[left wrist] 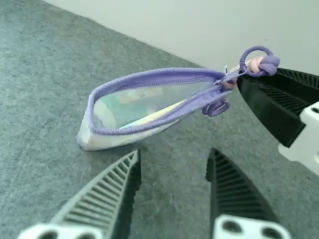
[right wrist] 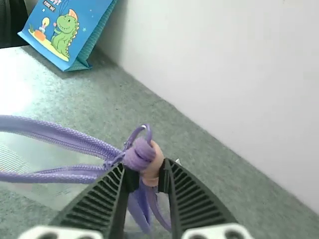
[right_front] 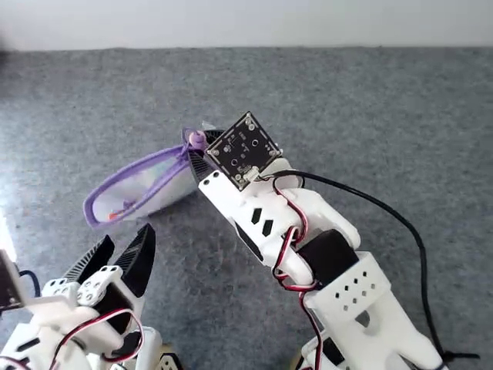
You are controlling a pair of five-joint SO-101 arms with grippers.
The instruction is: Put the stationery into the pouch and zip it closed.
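A clear pouch (right_front: pixel 142 187) with purple zipper trim lies on the grey carpet, its mouth gaping along most of its length. Pale stationery (left wrist: pixel 149 115) shows through its wall. In the right wrist view my right gripper (right wrist: pixel 143 169) is shut on the purple pull loop (right wrist: pixel 139 152) with a pinkish bead at the pouch's end. From above, that gripper (right_front: pixel 197 156) sits under its camera board at the pouch's right end. The zipper slider (left wrist: pixel 217 106) hangs close to that end. My left gripper (left wrist: pixel 174 153) is open just short of the pouch (left wrist: pixel 144 107), not touching it; from above it (right_front: pixel 117 248) stands at the lower left.
A blue paper bag (right wrist: pixel 70 25) with a green dinosaur stands against the white wall beyond the pouch. A black cable (right_front: pixel 385 212) runs from the right arm across the carpet. Bare carpet (right_front: pixel 370 108) lies to the right and behind.
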